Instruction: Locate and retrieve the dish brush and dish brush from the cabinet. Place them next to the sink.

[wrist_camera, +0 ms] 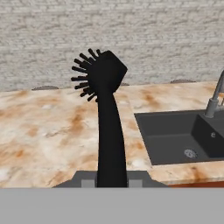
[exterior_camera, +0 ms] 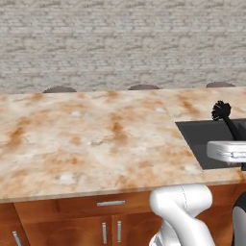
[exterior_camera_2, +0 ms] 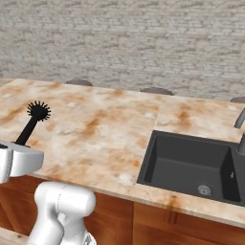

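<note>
Gripper [wrist_camera: 111, 183] jaws clamped on brush [wrist_camera: 106, 113] handle, brush upright, bristly head up, held above counter [exterior_camera_2: 95, 129] left of sink [exterior_camera_2: 191, 162]. Sink dark grey, set in marbled counter; faucet [wrist_camera: 214, 98] at sink's far right. Brick wall [exterior_camera_2: 143, 43] behind sink.

The all-black dish brush [wrist_camera: 107, 118] stood upright — bristly head on top — above the counter left of the dark grey sink [exterior_camera_2: 191, 165].
</note>
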Tool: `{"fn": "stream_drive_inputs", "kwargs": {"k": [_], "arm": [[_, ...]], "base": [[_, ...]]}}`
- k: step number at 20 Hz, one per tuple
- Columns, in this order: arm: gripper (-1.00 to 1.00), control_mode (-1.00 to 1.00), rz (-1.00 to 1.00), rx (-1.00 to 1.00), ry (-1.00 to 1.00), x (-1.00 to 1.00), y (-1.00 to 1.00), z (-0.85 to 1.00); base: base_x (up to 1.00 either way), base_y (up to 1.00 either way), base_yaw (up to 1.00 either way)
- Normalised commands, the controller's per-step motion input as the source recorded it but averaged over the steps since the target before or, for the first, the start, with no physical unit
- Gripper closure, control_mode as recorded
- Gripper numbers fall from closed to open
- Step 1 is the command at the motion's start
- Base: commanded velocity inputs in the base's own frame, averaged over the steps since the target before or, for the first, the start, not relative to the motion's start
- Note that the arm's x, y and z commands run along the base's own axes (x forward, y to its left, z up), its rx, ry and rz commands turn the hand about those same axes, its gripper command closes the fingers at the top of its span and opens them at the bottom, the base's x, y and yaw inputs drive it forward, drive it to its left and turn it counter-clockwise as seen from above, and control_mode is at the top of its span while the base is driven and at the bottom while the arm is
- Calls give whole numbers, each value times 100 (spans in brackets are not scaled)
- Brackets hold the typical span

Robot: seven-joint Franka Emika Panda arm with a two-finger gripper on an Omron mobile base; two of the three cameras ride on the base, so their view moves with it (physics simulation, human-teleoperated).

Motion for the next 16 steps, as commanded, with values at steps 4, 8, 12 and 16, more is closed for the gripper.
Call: {"fn": "stream_drive_inputs", "kwargs": {"k": [4, 8, 12, 16], "arm": [[100, 100, 0, 0, 0, 0, 0, 0], [100, 100, 0, 0, 0, 0, 0, 0], [100, 100, 0, 0, 0, 0, 0, 0], [100, -100, 3, 0, 4, 35, -7, 0]], "base": [[0, 0, 0], [51, 1, 8], [44, 0, 9], [0, 0, 0]]}}
